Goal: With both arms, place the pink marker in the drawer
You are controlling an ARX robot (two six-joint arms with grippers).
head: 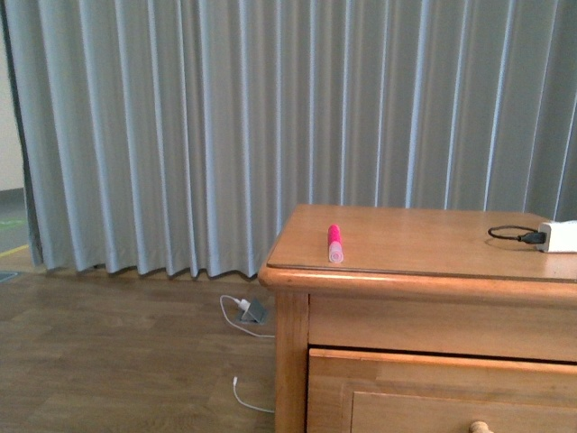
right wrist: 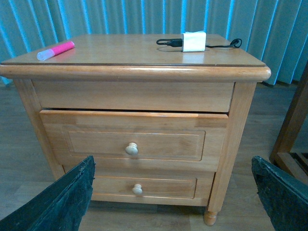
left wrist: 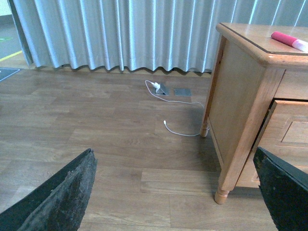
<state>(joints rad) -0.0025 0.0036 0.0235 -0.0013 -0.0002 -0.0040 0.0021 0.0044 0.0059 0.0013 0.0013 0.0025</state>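
Lies bare across dresser top (head: pixel 424 242) between pink marker (head: pixel 334 244) near left front edge and white charger (head: pixel 561 236) with black cable (head: pixel 509 234) at far right. Leaves open air before drawer (right wrist: pixel 86 144) and knob (right wrist: pixel 131 149). Hems in right side with another wooden frame (right wrist: pixel 288 134); trails white cord (left wrist: pixel 180 134) over floor (left wrist: pixel 96 125) at left.

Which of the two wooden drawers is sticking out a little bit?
The upper honey-coloured wooden drawer, with the bigger round knob. Its front juts forward slightly; the lower drawer sits flush.

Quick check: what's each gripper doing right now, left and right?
Left gripper: open, holding nothing.
Right gripper: open, holding nothing.
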